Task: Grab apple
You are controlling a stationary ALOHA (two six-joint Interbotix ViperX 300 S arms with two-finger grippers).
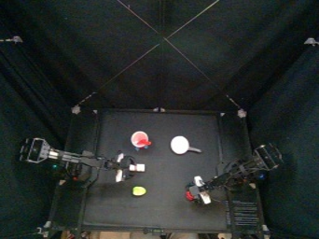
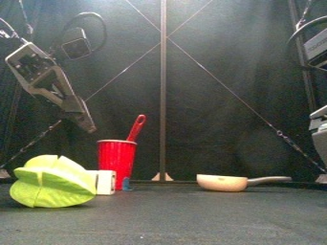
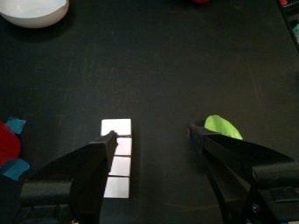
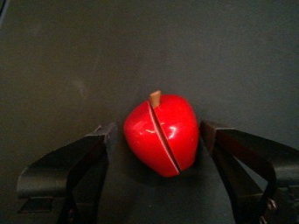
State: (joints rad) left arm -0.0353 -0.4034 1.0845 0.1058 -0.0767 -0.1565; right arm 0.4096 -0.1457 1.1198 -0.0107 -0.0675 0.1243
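Starting at the table's left, the left gripper (image 3: 149, 144) hangs with its jaws spread and nothing between them; past its tips lie a white block (image 3: 115, 150) and a yellow-green piece (image 1: 138, 191), which in the front view sits large at the near left edge. Behind these, toward the middle, stands a red cup (image 2: 117, 163) with a red utensil leaning out of it, and further right lies a small pan (image 2: 228, 182) with its handle pointing right. At the right, near the front edge, the apple (image 4: 162, 135) rests on the black table (image 1: 159, 140); seen from above it is a small red spot right at the right arm's tip, and it does not show in the front view. The right gripper (image 4: 158, 144) has its jaws spread wide with the apple directly between them, one jaw to each side and seemingly just clear of its flanks, though I cannot tell whether either one touches it. The apple's long axis, stem to base, runs along the jaws, so closing would squeeze across its narrower width. The right arm is far nearer than the left; judging from this, closing is the step in hand.
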